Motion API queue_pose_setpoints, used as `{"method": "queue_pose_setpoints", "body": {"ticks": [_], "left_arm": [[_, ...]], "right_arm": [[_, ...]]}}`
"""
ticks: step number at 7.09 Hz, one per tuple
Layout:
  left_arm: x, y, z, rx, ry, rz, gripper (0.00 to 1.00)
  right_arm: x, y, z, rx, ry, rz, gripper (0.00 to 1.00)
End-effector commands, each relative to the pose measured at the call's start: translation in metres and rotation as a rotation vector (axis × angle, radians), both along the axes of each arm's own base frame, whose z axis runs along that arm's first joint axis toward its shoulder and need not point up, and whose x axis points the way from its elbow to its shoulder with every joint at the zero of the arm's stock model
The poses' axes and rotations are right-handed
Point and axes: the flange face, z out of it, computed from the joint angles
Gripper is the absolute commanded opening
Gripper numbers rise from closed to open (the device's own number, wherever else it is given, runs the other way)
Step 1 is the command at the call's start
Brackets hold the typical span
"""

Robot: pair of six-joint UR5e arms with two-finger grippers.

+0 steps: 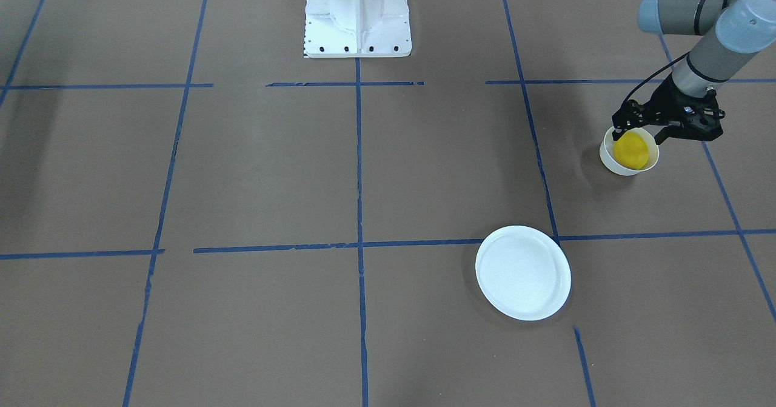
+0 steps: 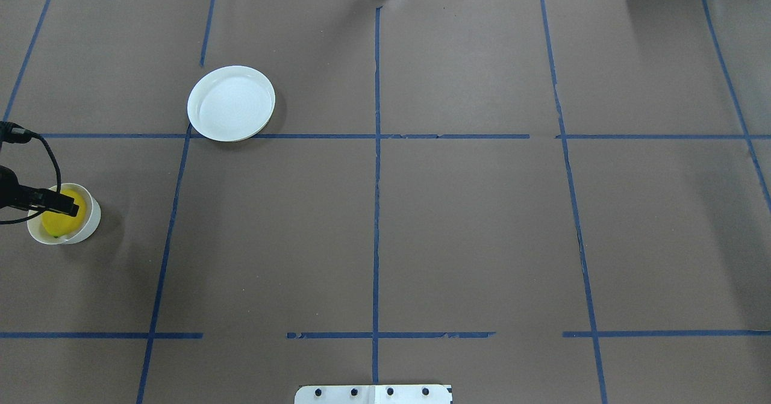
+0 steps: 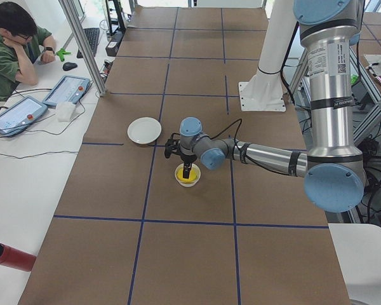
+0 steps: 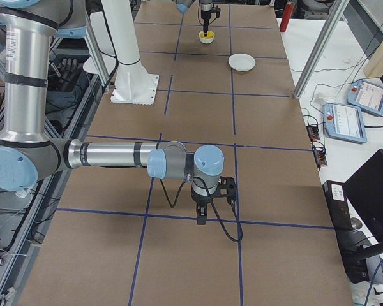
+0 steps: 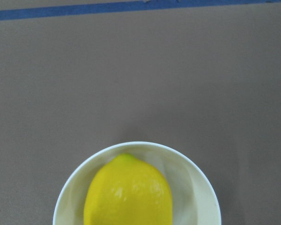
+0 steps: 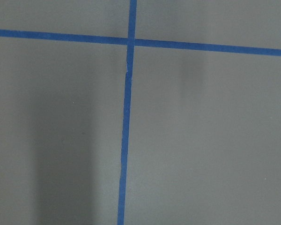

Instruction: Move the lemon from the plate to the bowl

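At the left end of the worktop (image 1: 424,170), on the robot's left side, the left fingers (image 1: 618,131) hang over the bowl (image 1: 624,170), spread apart and gripping nothing. Front view: one finger tip sits at the upper edge of the lemon (image 1: 631,150), on the side toward the worktop's middle. Touching or just above it, can't tell. The other finger stands out past the bowl's rim on the outer side. The gap between them is wider than the lemon.

Hard to see:
- The overhead view cuts the left arm off at the picture edge. One finger shows as a black bar across the lemon, and the second is hidden.
- The left wrist view shows no fingers. The bottom edge cuts off both the lemon and the bowl.
- From the side views the two fingers merge into one dark bar pointing down at the bowl.
- The right fingers (image 4: 201,218) show only in the right side view. They point down from well above the worktop, near a tape line (image 4: 179,217) and well apart from the bowl. Whether they are spread or closed, can't tell.
- The right wrist view shows only brown worktop and tape.

The lemon lies inside the bowl and fills most of it, below and between the left fingers. The plate (image 1: 522,272) lies flat with its edge over a tape line, well apart from the bowl, farther from the robot and nearer the middle.
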Motion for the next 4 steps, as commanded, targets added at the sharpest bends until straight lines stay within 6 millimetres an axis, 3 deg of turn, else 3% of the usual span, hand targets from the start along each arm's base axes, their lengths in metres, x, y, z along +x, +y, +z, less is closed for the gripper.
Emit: {"method": "queue_pose_setpoints", "body": {"ticks": [1, 3, 4], "left_arm": [[-0.097, -0.023, 0.004, 0.102, -0.119, 0.059, 0.99], [-0.188, -0.025, 0.029, 0.095, -0.202, 0.087, 1.0], [-0.242, -0.007, 0.05, 0.126, -0.224, 0.089, 1.0]], "right_arm": [[0.0, 0.0, 0.0, 0.0, 0.0, 0.0, 1.0], [0.0, 0.0, 0.0, 0.0, 0.0, 0.0, 1.0], [0.0, 0.0, 0.0, 0.0, 0.0, 0.0, 1.0]]}}
